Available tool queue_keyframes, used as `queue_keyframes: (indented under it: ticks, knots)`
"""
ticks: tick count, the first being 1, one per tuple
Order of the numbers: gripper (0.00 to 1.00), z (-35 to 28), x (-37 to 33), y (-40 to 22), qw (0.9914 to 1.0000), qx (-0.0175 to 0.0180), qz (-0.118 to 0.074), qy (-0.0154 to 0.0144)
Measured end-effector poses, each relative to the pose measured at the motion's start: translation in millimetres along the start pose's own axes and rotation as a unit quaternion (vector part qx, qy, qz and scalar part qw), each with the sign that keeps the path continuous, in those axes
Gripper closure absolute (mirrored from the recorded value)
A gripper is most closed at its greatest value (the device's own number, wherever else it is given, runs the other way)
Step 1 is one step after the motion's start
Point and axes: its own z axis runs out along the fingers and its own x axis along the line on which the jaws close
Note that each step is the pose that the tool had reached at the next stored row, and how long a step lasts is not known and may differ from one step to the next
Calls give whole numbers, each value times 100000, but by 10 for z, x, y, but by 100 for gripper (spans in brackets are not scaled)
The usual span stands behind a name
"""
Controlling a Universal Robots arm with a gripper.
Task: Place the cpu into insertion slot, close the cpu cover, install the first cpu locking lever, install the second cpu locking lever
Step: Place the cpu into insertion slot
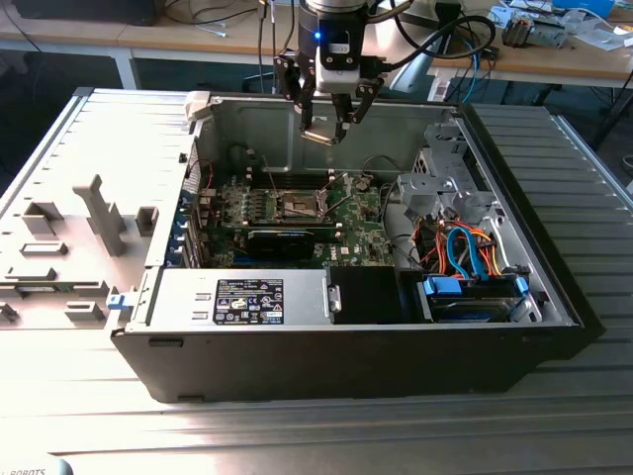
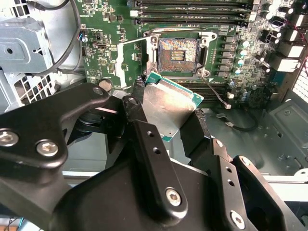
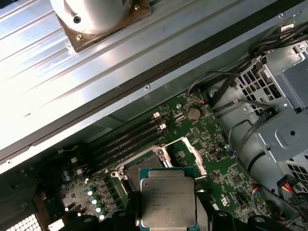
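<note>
My gripper (image 1: 331,127) hangs above the open computer case, shut on the cpu (image 1: 321,135), a flat square chip with a silver-grey top. In both wrist views the cpu (image 2: 168,108) (image 3: 166,199) sits between the black fingers (image 2: 144,139), tilted and well above the motherboard. The insertion slot (image 2: 179,54) (image 1: 301,205) lies below it with its brownish-gold contact field bare. In the first wrist view the cpu partly hides the slot (image 3: 137,168). The cpu cover (image 2: 131,62) (image 3: 188,150), a thin silver frame, stands swung open beside the slot. A thin lever (image 2: 215,94) sticks out from the slot's corner.
Long black memory slots (image 2: 192,9) flank the socket. A silver power supply (image 1: 247,299) lies at the case's front. A drive cage with blue and orange cables (image 1: 465,267) fills the exterior view's right. A grey fixture tray (image 1: 69,247) lies left of the case.
</note>
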Motion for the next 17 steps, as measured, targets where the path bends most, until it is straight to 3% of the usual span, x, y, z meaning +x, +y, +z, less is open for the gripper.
queue_keyframes:
  ticks: [17]
  knots:
    - [46, 2, 0, 0, 99995, -20, 1023, -76]
